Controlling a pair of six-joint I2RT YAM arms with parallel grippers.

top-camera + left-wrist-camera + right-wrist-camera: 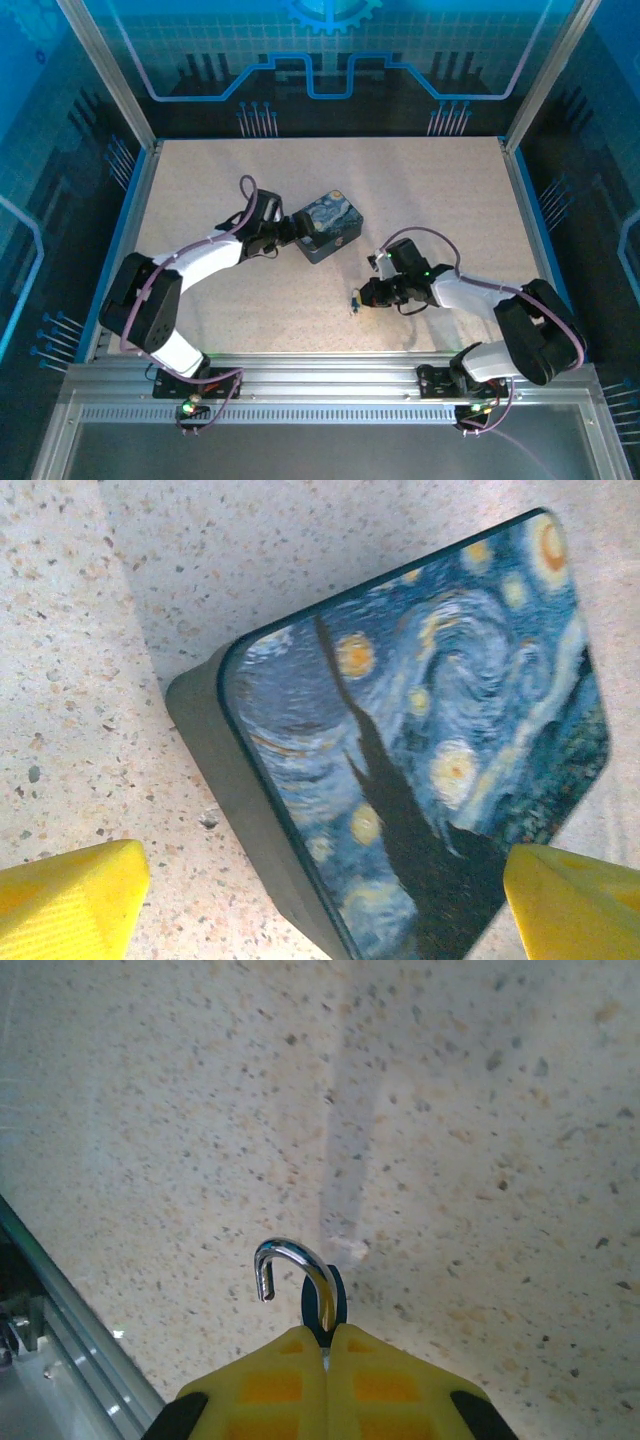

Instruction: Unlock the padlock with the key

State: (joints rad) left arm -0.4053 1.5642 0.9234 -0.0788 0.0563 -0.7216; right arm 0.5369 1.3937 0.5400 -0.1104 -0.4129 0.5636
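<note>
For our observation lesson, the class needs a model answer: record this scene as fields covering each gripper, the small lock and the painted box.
Left gripper: open, yellow fingers either side of a corner of the dark box with a blue-and-yellow swirl-painted lid
Right gripper: shut on the small blue-bodied padlock with a silvery metal shackle
Shackle: one end free, hook-shaped
Box: lies flat on the speckled beige table

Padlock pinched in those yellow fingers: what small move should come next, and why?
Probably lower the padlock gently to the table and let go. Its silver shackle already hangs open like a hook, one end free, while the right gripper is shut on the blue body.
</note>
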